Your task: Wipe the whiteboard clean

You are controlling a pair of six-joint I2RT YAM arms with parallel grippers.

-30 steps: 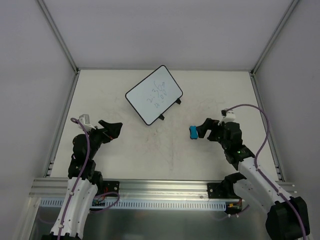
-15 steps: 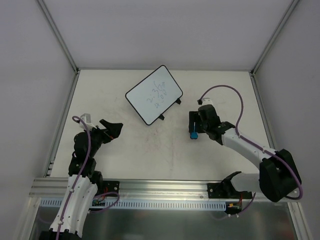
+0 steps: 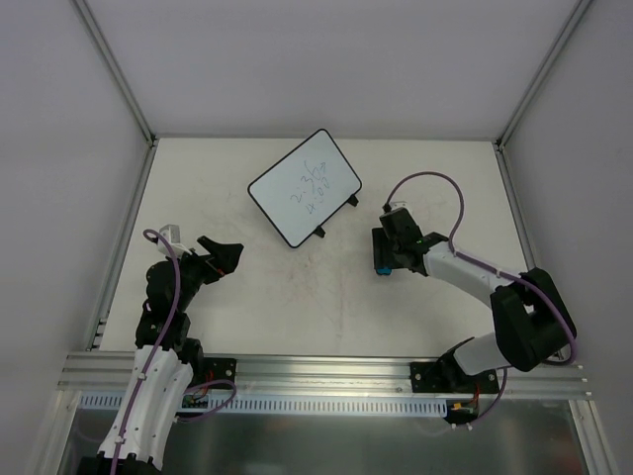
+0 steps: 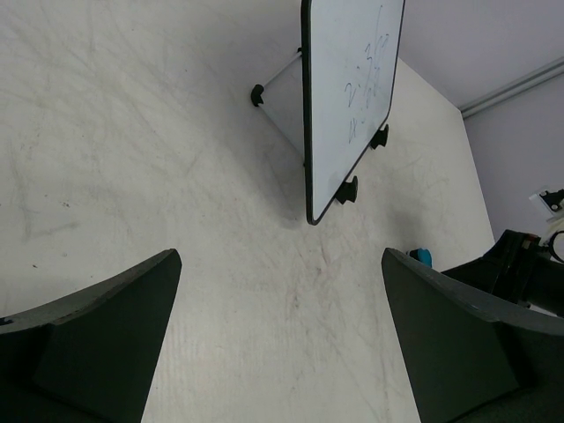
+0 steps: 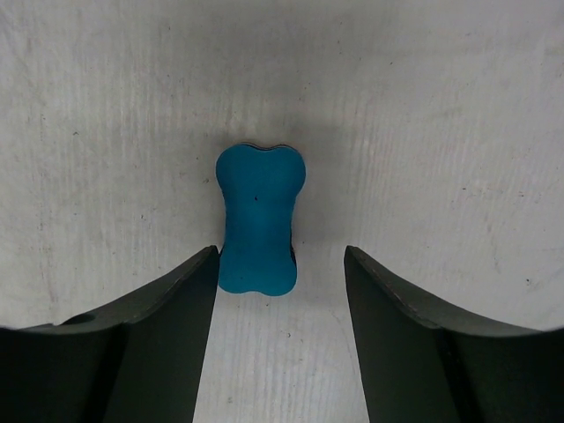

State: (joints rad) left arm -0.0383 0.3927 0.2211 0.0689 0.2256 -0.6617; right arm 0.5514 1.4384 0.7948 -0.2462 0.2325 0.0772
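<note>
My left gripper (image 3: 222, 254) sits near the left edge of the counter (image 3: 326, 307), fingers spread wide, holding nothing and touching nothing; the whiteboard (image 3: 305, 188) is up toward the far edge, a bit left of middle, turned at an angle and propped on its little black feet, with a black frame and a few dark scribbles on the white face; my right gripper (image 5: 280, 254) is right of middle, pointed down, jaws apart around the blue eraser (image 5: 258, 220), which lies flat on the counter; the eraser sits close to one finger, can't tell if they touch; count: one whiteboard, one eraser, two grippers.
</note>
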